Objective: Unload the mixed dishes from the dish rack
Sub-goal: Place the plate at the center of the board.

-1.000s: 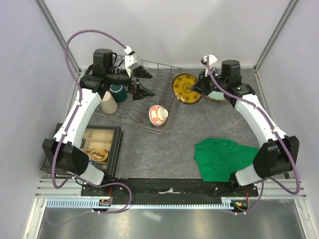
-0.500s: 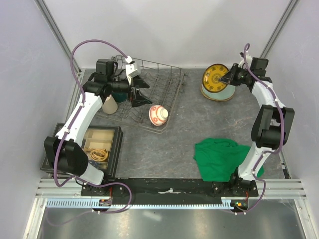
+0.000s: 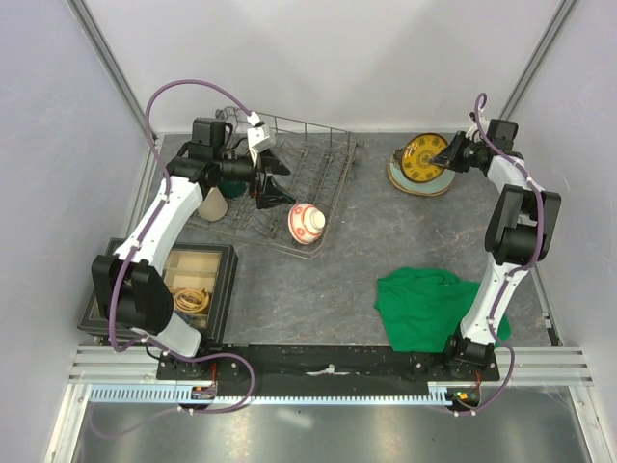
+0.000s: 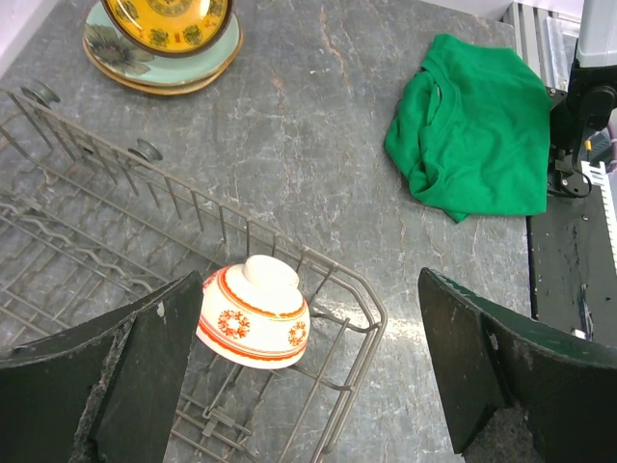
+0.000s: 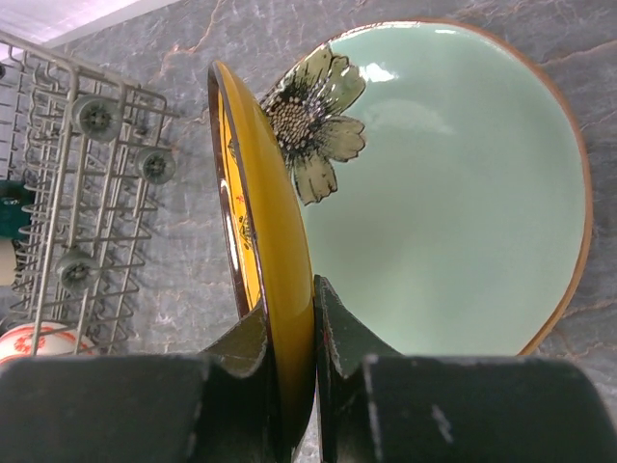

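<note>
R gripper [image 5: 289, 323] pinches the yellow plate [image 5: 255, 212]. It's been carried from the rack [image 3: 333, 178] and now tips over the green plate [image 5: 453, 193]. L gripper [image 4: 308, 299] is spread wide above the bowl [image 4: 255, 309], prob next.

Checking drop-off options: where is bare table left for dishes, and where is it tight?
The widest bare table lies between the rack, the tray and the cloth. A smaller patch runs from rack to plate stack. Crowded: the rack's left end by the left tool, and the right corner, where the right tool holds the yellow plate.
</note>
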Robot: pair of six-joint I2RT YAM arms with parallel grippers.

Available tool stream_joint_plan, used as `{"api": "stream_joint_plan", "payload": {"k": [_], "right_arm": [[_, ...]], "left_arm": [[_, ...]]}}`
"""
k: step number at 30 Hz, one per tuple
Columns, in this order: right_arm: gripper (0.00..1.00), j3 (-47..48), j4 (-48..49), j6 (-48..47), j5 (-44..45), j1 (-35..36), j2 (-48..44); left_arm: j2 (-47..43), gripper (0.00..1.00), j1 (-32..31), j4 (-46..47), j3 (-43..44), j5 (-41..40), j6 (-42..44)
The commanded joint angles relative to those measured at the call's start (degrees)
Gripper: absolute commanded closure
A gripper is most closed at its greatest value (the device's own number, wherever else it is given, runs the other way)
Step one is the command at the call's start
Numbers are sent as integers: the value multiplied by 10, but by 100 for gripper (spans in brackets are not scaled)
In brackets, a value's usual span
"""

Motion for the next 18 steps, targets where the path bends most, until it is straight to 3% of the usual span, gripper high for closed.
{"api": "stream_joint_plan", "payload": {"k": [1,9,18], "right_arm": [[100,44,25,-8,7,-2,14],[99,66,25,-15,25,-2,47],[86,70,24,-15,28,-3,58]], "left_arm": [[14,1,2,12,5,18,13],[15,1,3,13,-3,17,14],[13,1,4,12,-10,16,18]]}}
